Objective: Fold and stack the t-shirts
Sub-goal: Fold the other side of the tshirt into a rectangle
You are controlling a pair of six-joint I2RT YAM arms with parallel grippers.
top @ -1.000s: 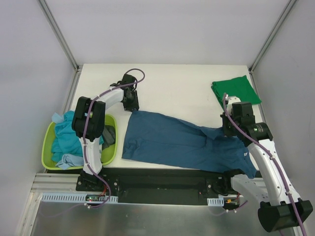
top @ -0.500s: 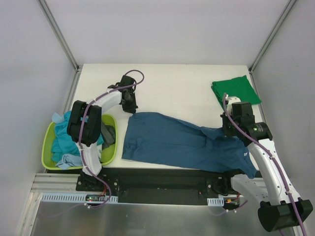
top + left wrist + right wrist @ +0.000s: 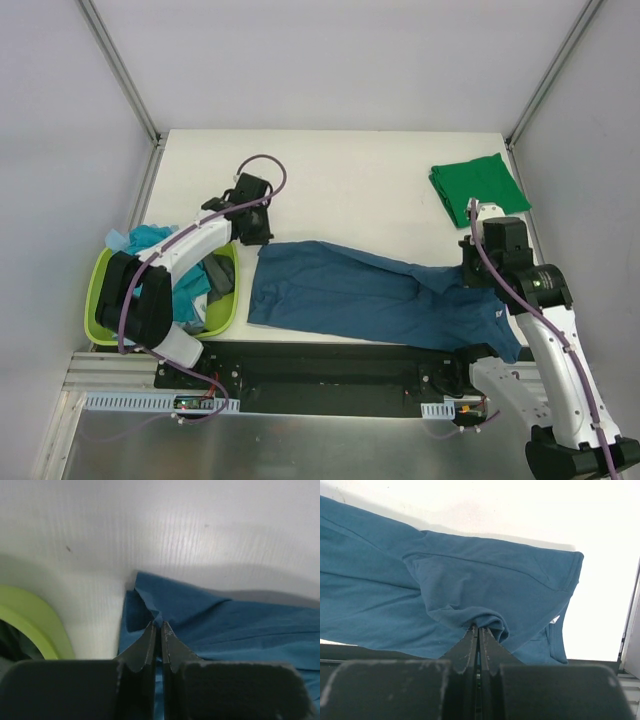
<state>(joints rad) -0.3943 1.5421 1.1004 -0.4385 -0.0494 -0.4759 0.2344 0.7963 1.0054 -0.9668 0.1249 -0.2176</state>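
Teal-blue cotton t-shirt [image 3: 350,295] lies spread along the near edge of the white table [image 3: 350,180] from above, with a folded bright green t-shirt [image 3: 478,185] far right. The lime-green plastic basket [image 3: 93,295] holds turquoise tees [image 3: 150,240] and a dark grey tee [image 3: 218,272].

Left wrist: left gripper [image 3: 160,626] pinches the far-left corner.

Right wrist: right gripper [image 3: 478,628] clamps a bunched fold (move both together, cloth taut).

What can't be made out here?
Top external: the left arm covers part of the lime-green basket, so its t-shirts can't be counted.
Top external: the right arm hides the teal-blue t-shirt near its right end.
Left wrist: the basket is cut off by the left edge.
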